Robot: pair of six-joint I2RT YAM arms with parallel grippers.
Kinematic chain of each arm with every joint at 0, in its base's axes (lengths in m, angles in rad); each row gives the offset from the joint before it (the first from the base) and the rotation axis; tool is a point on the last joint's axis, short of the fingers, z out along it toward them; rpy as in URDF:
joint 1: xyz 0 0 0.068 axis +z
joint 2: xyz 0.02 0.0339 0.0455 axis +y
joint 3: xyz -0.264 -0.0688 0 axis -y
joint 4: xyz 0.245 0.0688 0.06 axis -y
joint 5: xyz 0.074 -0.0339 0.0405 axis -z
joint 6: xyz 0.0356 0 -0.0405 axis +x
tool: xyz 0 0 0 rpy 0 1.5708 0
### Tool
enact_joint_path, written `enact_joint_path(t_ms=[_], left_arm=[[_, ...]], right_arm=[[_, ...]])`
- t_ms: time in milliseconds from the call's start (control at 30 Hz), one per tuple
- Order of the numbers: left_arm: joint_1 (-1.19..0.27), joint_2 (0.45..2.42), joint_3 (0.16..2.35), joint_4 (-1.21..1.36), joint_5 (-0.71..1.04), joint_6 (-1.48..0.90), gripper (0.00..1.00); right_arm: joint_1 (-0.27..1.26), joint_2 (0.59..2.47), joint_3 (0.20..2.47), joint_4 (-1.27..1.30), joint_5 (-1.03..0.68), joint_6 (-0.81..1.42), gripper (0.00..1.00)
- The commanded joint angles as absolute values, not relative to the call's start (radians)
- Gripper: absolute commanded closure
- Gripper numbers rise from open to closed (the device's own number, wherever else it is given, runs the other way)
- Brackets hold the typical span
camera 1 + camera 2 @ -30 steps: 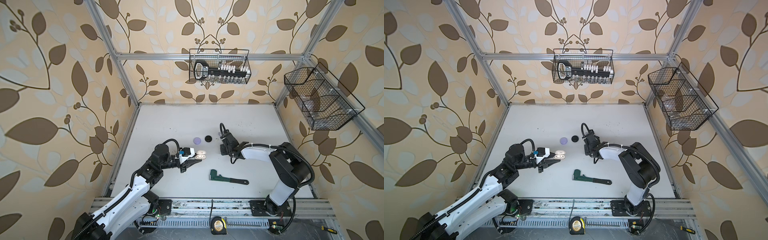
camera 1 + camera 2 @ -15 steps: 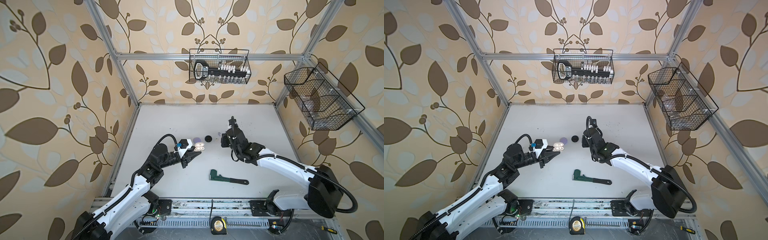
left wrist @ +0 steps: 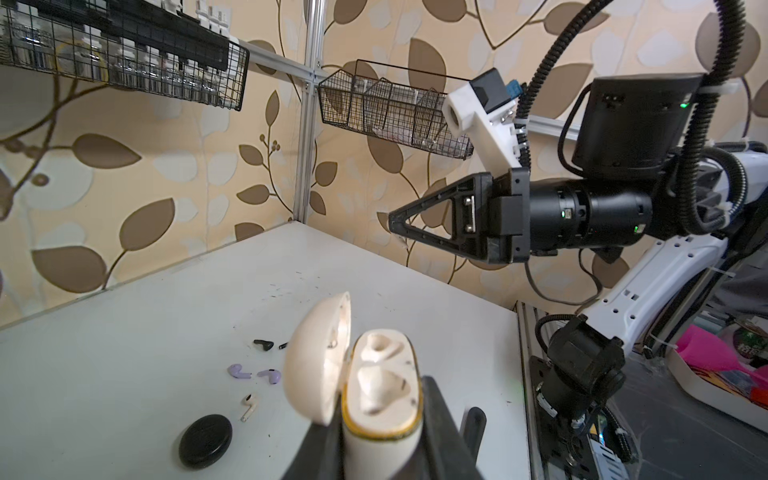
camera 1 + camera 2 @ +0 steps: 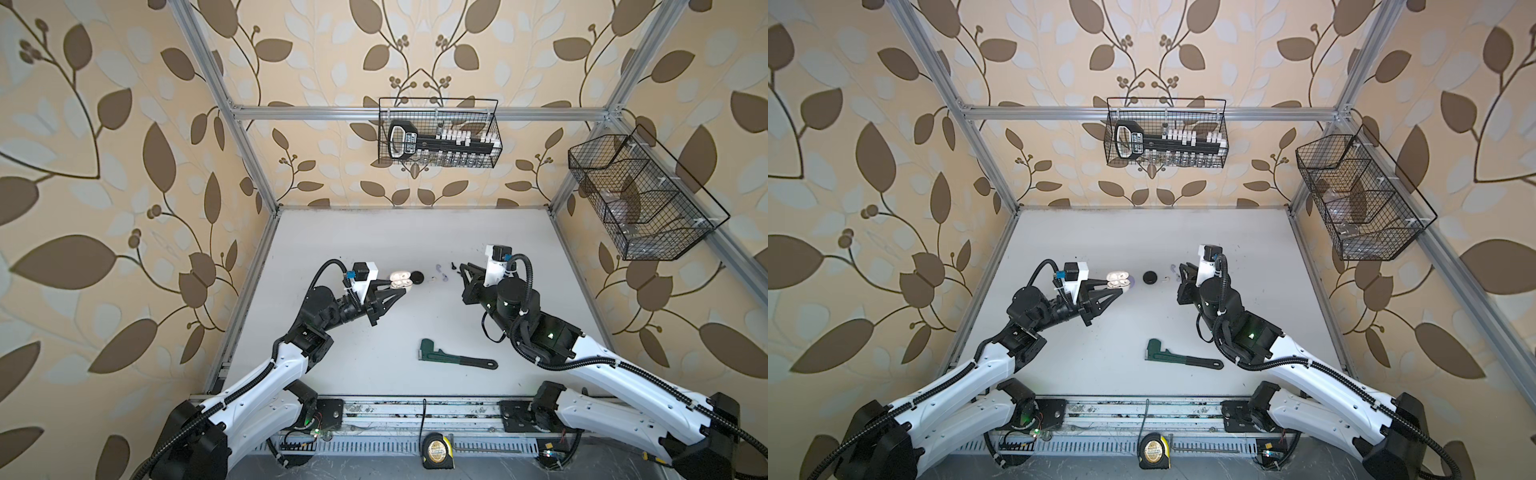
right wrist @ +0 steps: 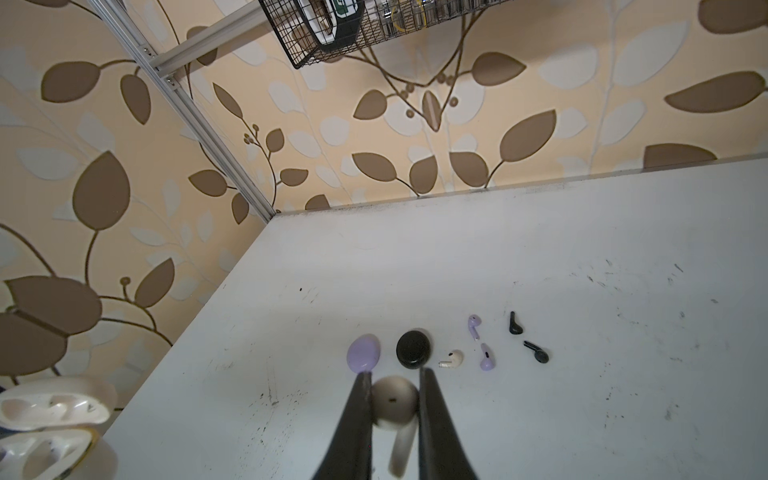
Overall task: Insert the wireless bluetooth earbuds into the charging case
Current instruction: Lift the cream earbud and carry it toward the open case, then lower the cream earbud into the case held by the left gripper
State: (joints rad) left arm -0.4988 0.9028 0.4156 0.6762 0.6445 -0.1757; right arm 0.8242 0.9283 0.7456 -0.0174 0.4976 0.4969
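Note:
My left gripper (image 3: 382, 432) is shut on the white charging case (image 3: 380, 386), held above the table with its lid (image 3: 318, 361) swung open and both sockets empty. In both top views the charging case (image 4: 401, 279) sits at the left gripper's (image 4: 397, 286) tips. My right gripper (image 5: 394, 386) is shut on a white earbud (image 5: 394, 401), stem pointing back toward the wrist, raised off the table to the right of the case. Another white earbud (image 5: 453, 358), two lavender ones (image 5: 474, 324) and two black ones (image 5: 515, 324) lie on the table.
A lavender case (image 5: 363, 352) and a black case (image 5: 412, 348) lie shut beside the loose earbuds. A green pipe wrench (image 4: 455, 359) lies toward the front. Wire baskets (image 4: 438, 133) hang on the back and right walls. A tape measure (image 4: 436, 451) sits on the front rail.
My right gripper rose from the table by the black case, carrying the white earbud. My left gripper lifted the open case up and toward the back.

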Motion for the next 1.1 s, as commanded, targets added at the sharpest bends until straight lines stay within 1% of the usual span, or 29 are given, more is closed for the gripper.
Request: enact_joint_path(t_ms=[0,33,100,333,467,800,1067], left_arm=[[-0.513,0.902,0.419,0.783,0.654,-0.180,1.00],[-0.523,0.919,0.332,1.005,0.669,-0.159,1.00],[-0.529,0.931,0.300,1.091,0.680,-0.129,1.00],[-0.548,0.912,0.297,1.011,0.636,-0.043,1.00],[-0.560,0.904,0.296,0.997,0.632,-0.025,1.00],[-0.575,0.888,0.278,1.012,0.657,0.015,1.00],[-0.583,0.870,0.265,1.014,0.689,0.046,1.00]], right_arm=[[0.907,0.949,0.736,0.097,0.518,0.474,0.90],[0.955,0.966,0.742,0.134,0.554,0.460,0.90],[1.012,0.994,0.757,0.176,0.589,0.441,0.91],[1.175,1.060,0.789,0.301,0.693,0.349,0.91],[1.214,1.072,0.808,0.311,0.722,0.319,0.91],[1.236,1.090,0.775,0.466,0.651,0.217,0.90],[1.238,1.095,0.717,0.577,0.565,0.177,0.90]])
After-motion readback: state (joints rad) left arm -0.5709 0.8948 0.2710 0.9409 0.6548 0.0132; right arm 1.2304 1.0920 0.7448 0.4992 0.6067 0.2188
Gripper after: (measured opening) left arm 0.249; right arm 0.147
